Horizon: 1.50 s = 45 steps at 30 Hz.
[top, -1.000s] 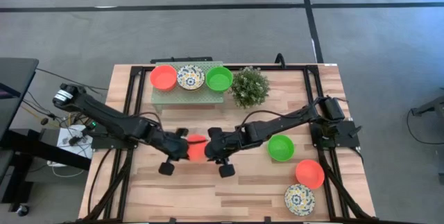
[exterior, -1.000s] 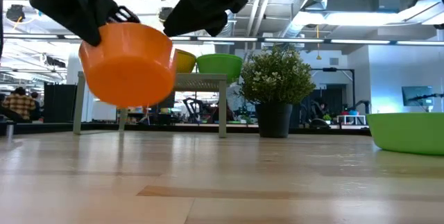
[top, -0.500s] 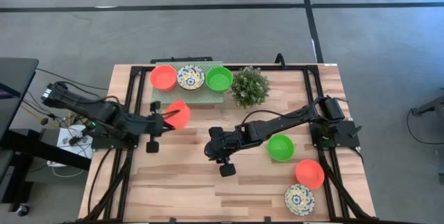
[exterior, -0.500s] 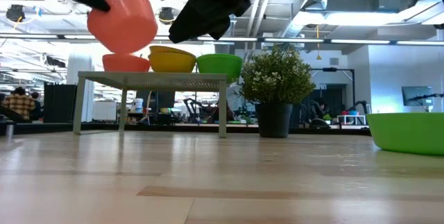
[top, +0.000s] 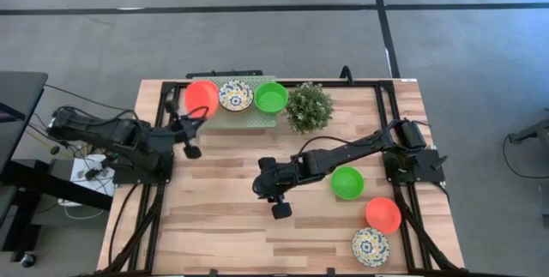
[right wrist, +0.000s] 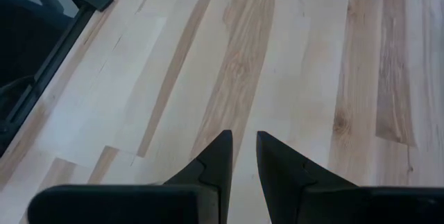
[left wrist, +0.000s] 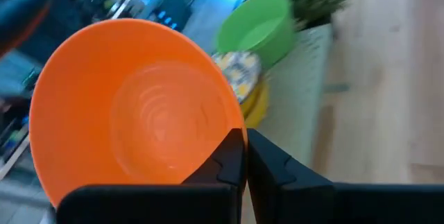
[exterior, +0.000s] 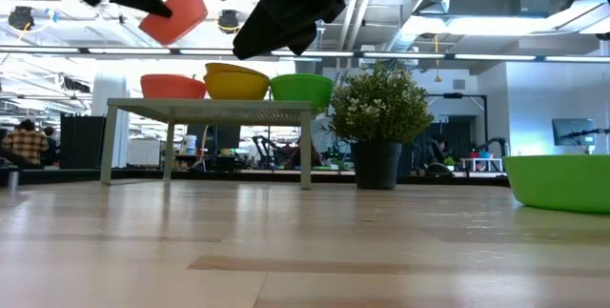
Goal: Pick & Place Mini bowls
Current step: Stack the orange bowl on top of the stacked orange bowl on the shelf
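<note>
1. We see the left gripper (top: 190, 114) raised above the table's (top: 214, 225) far left part, its jaws pinching the rim of a red-orange bowl (exterior: 173, 14).
2. In the left wrist view that held bowl (left wrist: 139, 113) sits tilted just ahead of the jaws, its hollow facing the camera.
3. Beyond the left jaws stands a small raised shelf (exterior: 210, 108) carrying four bowls: a red-orange shelf bowl (exterior: 172, 86), two stacked floral shelf bowls (top: 236, 95) in the middle and a green shelf bowl (top: 271, 97).
4. From above, the held bowl overlaps the red-orange shelf bowl, so we cannot tell them apart there; the low view shows it clear above that one.
5. A bushy potted plant (top: 308, 106) stands just past the shelf's green end.
6. The right gripper (top: 268, 183) hangs over the table's middle, its jaws nearly pressed together, a thin gap between them, holding nothing; bare wood lies ahead.
7. Behind the right jaws, beside that arm, rests a green table bowl (top: 347, 182); a red-orange table bowl (top: 383, 214) and a floral table bowl (top: 371, 246) lie farther toward the near right corner.
</note>
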Each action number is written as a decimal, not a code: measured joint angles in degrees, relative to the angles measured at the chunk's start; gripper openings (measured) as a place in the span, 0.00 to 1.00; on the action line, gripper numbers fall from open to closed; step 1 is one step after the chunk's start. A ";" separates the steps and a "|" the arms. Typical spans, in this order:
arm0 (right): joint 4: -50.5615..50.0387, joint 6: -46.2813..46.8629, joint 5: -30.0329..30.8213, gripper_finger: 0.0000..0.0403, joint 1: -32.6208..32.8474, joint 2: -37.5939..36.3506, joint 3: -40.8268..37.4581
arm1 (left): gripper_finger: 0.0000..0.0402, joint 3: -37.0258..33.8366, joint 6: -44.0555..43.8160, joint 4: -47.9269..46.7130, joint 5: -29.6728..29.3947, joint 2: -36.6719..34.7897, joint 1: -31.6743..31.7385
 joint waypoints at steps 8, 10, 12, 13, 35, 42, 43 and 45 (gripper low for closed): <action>0.00 0.00 0.00 0.15 -0.02 0.00 0.00 | 0.02 2.38 1.49 -3.56 13.94 0.57 15.72; 0.01 -0.02 0.00 0.15 -0.02 0.00 0.00 | 0.02 4.63 1.43 -6.35 18.15 1.39 19.47; 0.02 -0.02 0.00 0.15 -0.04 0.00 0.00 | 0.02 7.52 1.39 -9.93 20.47 2.63 22.73; 0.02 -0.02 0.00 0.15 -0.04 0.00 0.00 | 0.02 9.15 1.35 -12.17 21.87 3.40 24.30; 0.07 -0.07 0.00 0.15 -0.13 0.00 0.00 | 0.03 15.08 6.57 -20.92 32.83 17.35 38.81; 0.07 -0.07 0.00 0.15 -0.13 0.00 0.00 | 0.06 15.08 7.55 -20.92 34.97 17.39 38.81; 0.07 -0.07 0.00 0.15 -0.13 0.02 -0.02 | 0.07 15.08 7.55 -20.92 35.02 17.53 38.81; 0.07 -0.07 0.00 0.15 -0.13 0.01 -0.02 | 0.10 15.06 7.55 -20.92 35.04 17.94 38.81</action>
